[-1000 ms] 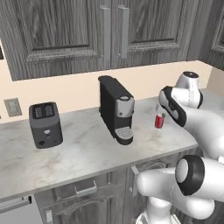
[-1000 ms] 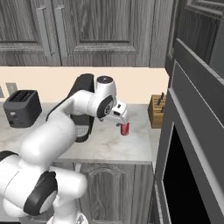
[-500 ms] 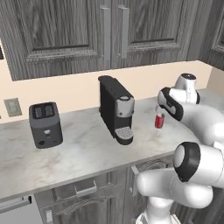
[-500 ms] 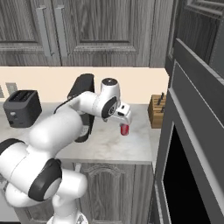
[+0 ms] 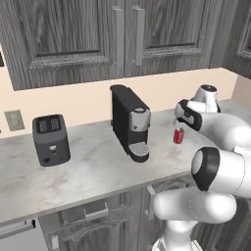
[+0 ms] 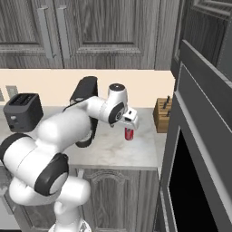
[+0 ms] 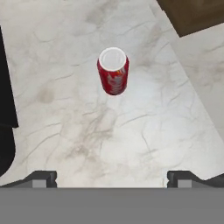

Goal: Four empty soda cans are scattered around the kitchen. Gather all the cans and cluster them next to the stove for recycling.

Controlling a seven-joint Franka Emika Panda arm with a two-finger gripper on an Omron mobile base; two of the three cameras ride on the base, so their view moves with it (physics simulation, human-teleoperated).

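Note:
One red soda can (image 7: 113, 72) with a silver top stands upright on the grey marble counter (image 7: 144, 131), to the right of the coffee machine. It also shows as a small red soda can (image 5: 179, 136) and soda can (image 6: 129, 134) in the two base views. My gripper (image 6: 132, 119) hangs just above it, pointing down, open and holding nothing. In the hand view the gripper (image 7: 113, 180) has its dark fingertips (image 7: 43, 178) set wide apart, with the can ahead of them and apart from them. The stove is out of view.
A black coffee machine (image 5: 130, 122) stands left of the can and a dark toaster (image 5: 50, 139) further left. A wooden knife block (image 6: 162, 114) sits against the wall to the can's right. A tall dark oven cabinet (image 6: 199, 149) bounds the counter's right end.
The hand has shifted a little to the right, over the can, and the arm's elbow has swung. The can has stayed put and the jaws have stayed open.

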